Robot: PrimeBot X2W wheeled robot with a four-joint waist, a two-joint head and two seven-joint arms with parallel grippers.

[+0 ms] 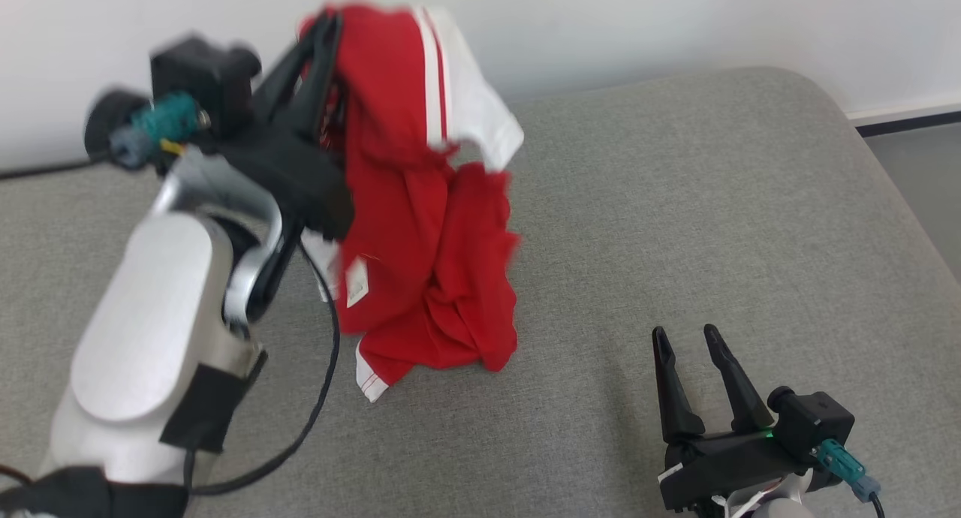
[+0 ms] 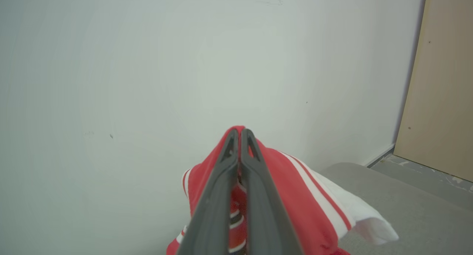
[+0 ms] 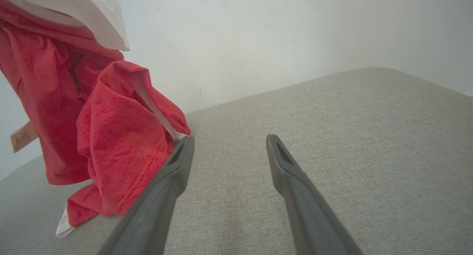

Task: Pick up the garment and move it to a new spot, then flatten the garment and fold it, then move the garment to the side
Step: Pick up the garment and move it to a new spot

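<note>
The garment [image 1: 428, 225] is red with white stripes and a white sleeve. It hangs from my left gripper [image 1: 323, 30], which is shut on its top edge and raised above the grey cushioned surface [image 1: 676, 225]. Its lower end still rests on the cushion. In the left wrist view the two fingers press together at the left gripper [image 2: 239, 131] with the garment [image 2: 295, 184] draped around them. My right gripper [image 1: 685, 336] stands open low at the right, with nothing in it. In the right wrist view the garment [image 3: 111, 148] hangs just left of the right gripper [image 3: 229, 138].
A pale wall [image 1: 676, 22] runs behind the cushion's far edge. The cushion's rounded corner is at the far right, with grey floor [image 1: 923, 173] beyond it. A tan panel [image 2: 439, 81] stands at the right in the left wrist view. A black cable [image 1: 319, 398] hangs from my left arm.
</note>
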